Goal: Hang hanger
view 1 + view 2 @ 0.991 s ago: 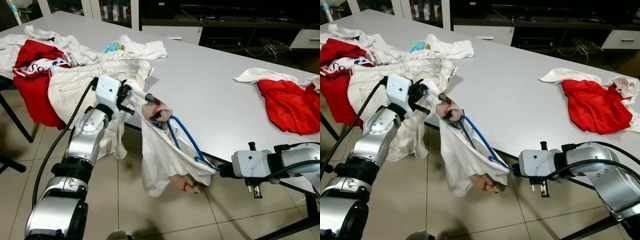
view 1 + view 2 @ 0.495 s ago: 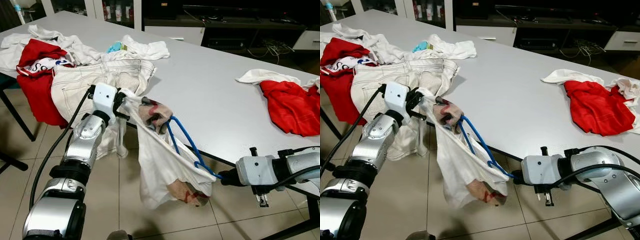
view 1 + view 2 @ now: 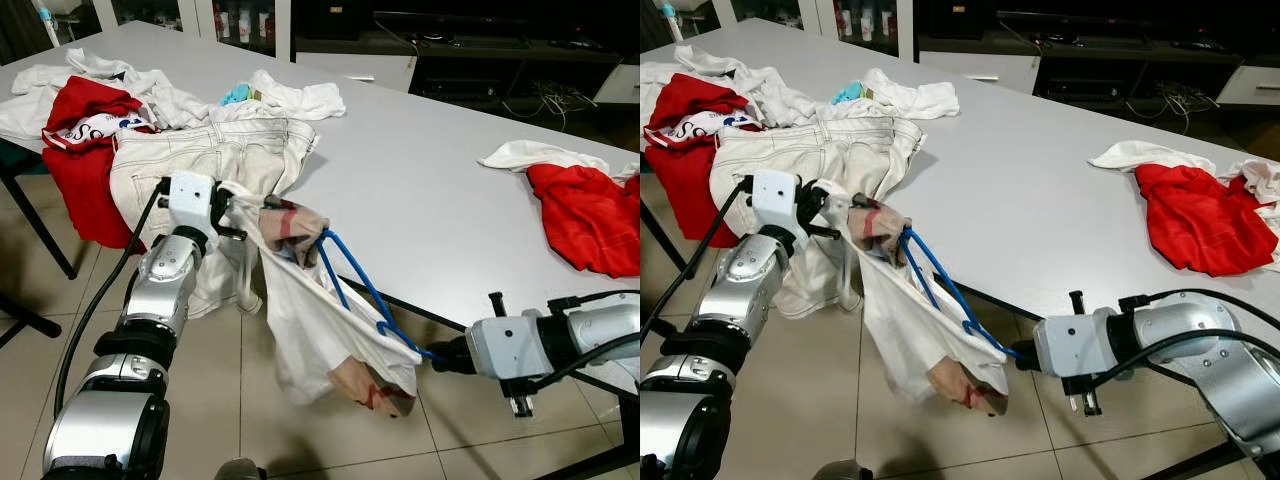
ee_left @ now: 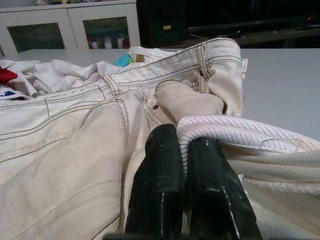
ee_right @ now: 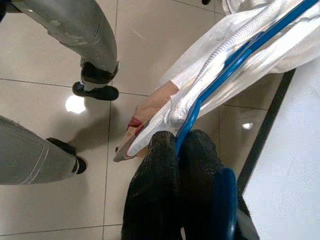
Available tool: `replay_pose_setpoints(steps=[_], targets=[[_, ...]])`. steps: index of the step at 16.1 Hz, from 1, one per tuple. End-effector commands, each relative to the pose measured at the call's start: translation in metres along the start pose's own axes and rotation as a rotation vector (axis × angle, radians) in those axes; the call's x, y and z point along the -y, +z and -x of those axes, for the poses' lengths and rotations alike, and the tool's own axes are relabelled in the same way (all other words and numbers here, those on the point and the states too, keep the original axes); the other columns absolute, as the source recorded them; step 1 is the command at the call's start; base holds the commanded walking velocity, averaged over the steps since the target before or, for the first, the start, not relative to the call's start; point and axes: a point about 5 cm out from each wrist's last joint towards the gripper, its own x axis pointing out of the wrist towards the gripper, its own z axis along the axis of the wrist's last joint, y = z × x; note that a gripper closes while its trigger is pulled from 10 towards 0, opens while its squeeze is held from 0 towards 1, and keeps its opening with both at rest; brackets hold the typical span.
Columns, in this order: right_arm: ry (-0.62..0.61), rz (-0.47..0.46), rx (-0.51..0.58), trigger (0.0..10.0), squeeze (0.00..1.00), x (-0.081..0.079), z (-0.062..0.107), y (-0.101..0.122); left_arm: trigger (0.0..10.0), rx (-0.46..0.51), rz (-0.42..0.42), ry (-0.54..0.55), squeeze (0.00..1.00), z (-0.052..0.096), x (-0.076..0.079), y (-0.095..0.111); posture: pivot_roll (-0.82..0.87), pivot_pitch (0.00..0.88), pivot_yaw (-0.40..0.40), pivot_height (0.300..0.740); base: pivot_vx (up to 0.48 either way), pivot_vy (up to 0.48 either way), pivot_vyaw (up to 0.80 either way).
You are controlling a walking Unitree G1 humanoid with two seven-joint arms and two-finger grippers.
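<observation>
You're mid-task: the blue hanger (image 3: 365, 292) sits inside the white garment (image 3: 315, 325), held in the air off the front edge of the grey table (image 3: 420, 190). Right gripper (image 5: 181, 150) is clamped on the hanger; left gripper (image 4: 184, 150) is pinched on the garment's ribbed collar, beside the cream jeans (image 3: 215, 160). I see no rail, so my read is that hanging remains undone.

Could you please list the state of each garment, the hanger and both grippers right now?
left gripper: shut on white shirt's ribbed edge
right gripper: shut on blue hanger
blue hanger: inside shirt, slanted
white shirt: stretched between grippers, off table
cream jeans: crumpled, over table edge
red garment: bunched on table
</observation>
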Motion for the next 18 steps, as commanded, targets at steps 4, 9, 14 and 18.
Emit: replay_pose_setpoints(steps=[4, 9, 14, 18], targets=[[0.020, -0.044, -0.079, 0.0, 0.00, 0.004, 0.008, -0.016, 10.0, 0.072, -0.009, 0.093, 0.00, 0.007, -0.025, 0.010, -0.02, 0.000, -0.034, 0.740, 0.000, 0.000, 0.00], [0.027, 0.030, -0.055, 0.0, 0.00, 0.013, 0.004, -0.007, 10.0, 0.235, -0.214, -0.254, 1.00, 0.010, 0.024, 0.026, -0.02, 0.000, -0.036, 0.740, 0.000, 0.000, 0.00], [0.004, 0.014, -0.028, 0.0, 0.00, 0.021, 0.001, -0.006, 10.0, 0.278, -0.218, -0.453, 0.00, 0.020, 0.040, 0.026, -0.02, 0.000, -0.039, 0.740, 0.000, 0.000, 0.00], [-0.060, -0.071, -0.013, 0.0, 0.00, 0.033, 0.003, -0.019, 10.0, 0.303, -0.213, -0.609, 1.00, 0.034, 0.041, 0.024, -0.01, 0.000, -0.043, 0.740, 0.000, 0.000, 0.00]])
